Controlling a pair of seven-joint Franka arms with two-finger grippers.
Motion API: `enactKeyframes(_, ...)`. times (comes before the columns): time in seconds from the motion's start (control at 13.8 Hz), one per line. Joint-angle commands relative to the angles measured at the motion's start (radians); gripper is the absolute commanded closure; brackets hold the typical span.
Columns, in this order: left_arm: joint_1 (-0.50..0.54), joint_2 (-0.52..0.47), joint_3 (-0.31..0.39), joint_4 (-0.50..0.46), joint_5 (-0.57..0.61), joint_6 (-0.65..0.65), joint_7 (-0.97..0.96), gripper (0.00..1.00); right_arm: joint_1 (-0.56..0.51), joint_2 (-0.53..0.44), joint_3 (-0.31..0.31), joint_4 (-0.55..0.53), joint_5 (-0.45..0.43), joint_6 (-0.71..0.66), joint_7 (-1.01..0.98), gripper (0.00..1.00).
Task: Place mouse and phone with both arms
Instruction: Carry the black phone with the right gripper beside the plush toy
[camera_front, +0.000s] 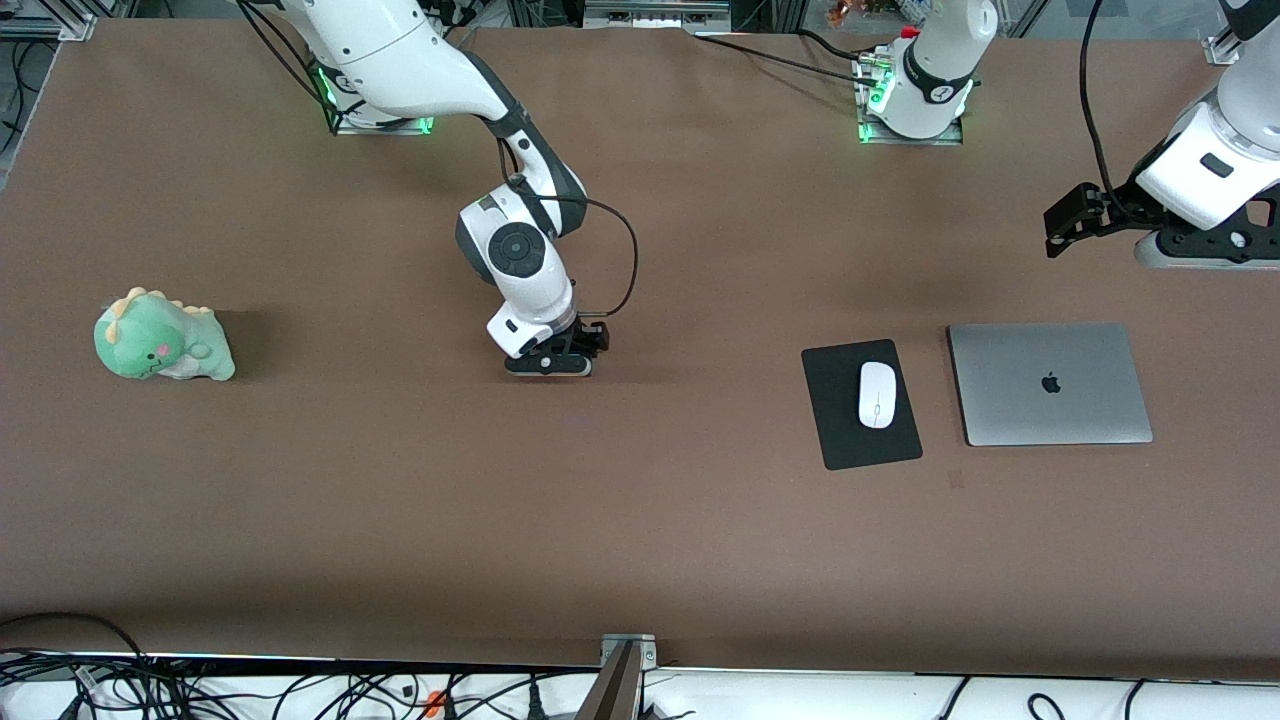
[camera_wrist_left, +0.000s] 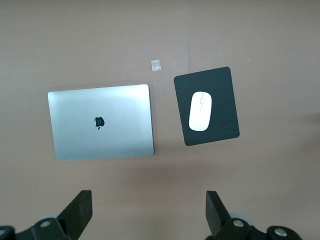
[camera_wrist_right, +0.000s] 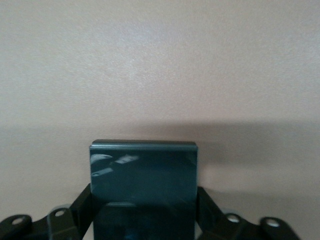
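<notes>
1. Front view: right gripper (camera_front: 549, 366) is down at the tabletop (camera_front: 640, 520) near its middle, over a dark flat thing, probably the phone (camera_front: 562, 369), mostly hidden. The mouse (camera_front: 876, 394) lies on the black mouse pad (camera_front: 838, 410), toward the left arm's end, just beside a closed silver laptop (camera_front: 1049, 383). A green plush dinosaur (camera_front: 162, 337) sits near the right arm's end. Left gripper (camera_front: 1070, 222) hangs in the air above the table.
2. Left wrist view: left gripper (camera_wrist_left: 147, 215) fingers spread wide, empty, over the table; mouse (camera_wrist_left: 201, 111) centred on the pad (camera_wrist_left: 224, 90).
3. Right wrist view: right gripper (camera_wrist_right: 145, 210) fingers are closing on both sides of the phone (camera_wrist_right: 143, 172), not yet clamped on it.
</notes>
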Motion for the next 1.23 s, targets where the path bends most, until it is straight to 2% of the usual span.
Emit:
enactKeyframes(0.0,0.005,0.005,-0.003,0.022,-0.021,-0.013,0.003,0.0,0.007,0.03,-0.002,0.038,0.004,-0.012,0.008,0.58)
enactKeyframes(0.29,0.005,0.006,-0.005,0.025,-0.021,-0.01,0.002,0.0,-0.014,0.027,-0.005,0.169,0.003,-0.25,0.039,0.66)
enactKeyframes(0.51,0.004,0.014,-0.005,0.05,-0.021,-0.011,0.002,0.0,-0.09,0.015,-0.005,0.213,0.004,-0.371,-0.104,0.67)
enactKeyframes(0.87,0.002,0.016,-0.005,0.053,-0.019,-0.011,0.004,0.0,-0.253,-0.092,-0.023,0.178,0.007,-0.503,-0.365,0.67)
enactKeyframes(1.16,0.002,0.016,-0.005,0.051,-0.021,-0.011,0.004,0.0,-0.368,-0.195,-0.11,0.045,0.009,-0.483,-0.576,0.67)
